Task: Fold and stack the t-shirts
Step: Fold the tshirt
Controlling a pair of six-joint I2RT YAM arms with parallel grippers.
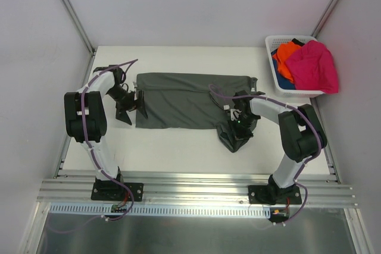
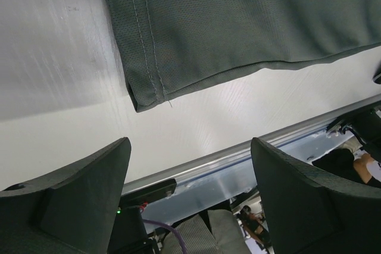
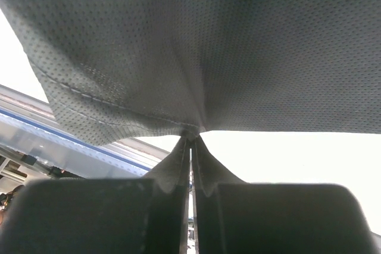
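The large dark grey-green cloth t-shirt (image 1: 178,102) lies on the white table (image 1: 178,150), long axis 9 to 3 o'clock. The right gripper (image 1: 238,124) pinches its bunched 4 o'clock corner; the left gripper (image 1: 137,103) gapes empty at 9 o'clock.

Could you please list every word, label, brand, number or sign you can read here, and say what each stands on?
None: no text can be read in any view.
The dark grey-green t-shirt shows only plain cloth and stitching; the white basket, the pink t-shirt and the orange t-shirt bear no visible print.
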